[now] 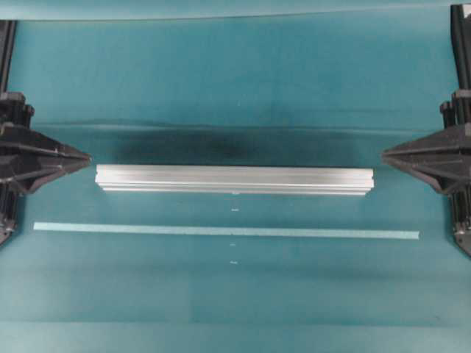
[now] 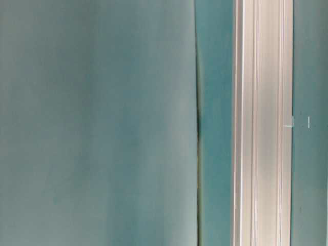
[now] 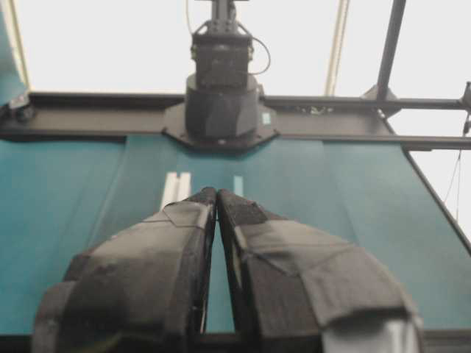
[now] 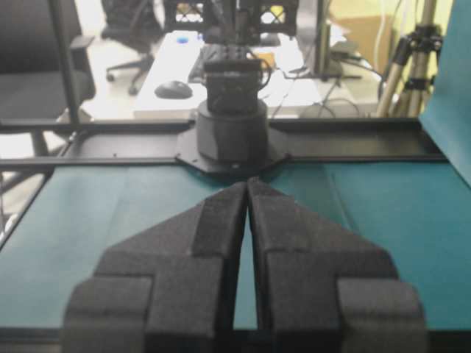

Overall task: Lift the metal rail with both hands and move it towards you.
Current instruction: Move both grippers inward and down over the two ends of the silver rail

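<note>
While lying flat across the middle of the overhead frame on the teal table (image 1: 235, 88), metal rail (image 1: 234, 179) untouched, ends near but clear of both wedge tips. Left gripper (image 1: 87, 157) at left edge, jaws pressed together, holding nothing; same seen in left wrist view (image 3: 217, 193). Right gripper (image 1: 385, 154) at right edge, likewise closed and empty, tips meeting (image 4: 246, 182). Below the rail, well apart, thin pale tape strip (image 1: 225, 231) running parallel.

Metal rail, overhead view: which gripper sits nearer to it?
Left, narrowly. The left gripper tip sits just off the metal rail's left end; the right gripper stands slightly further off its right end. Neither touches it.
</note>
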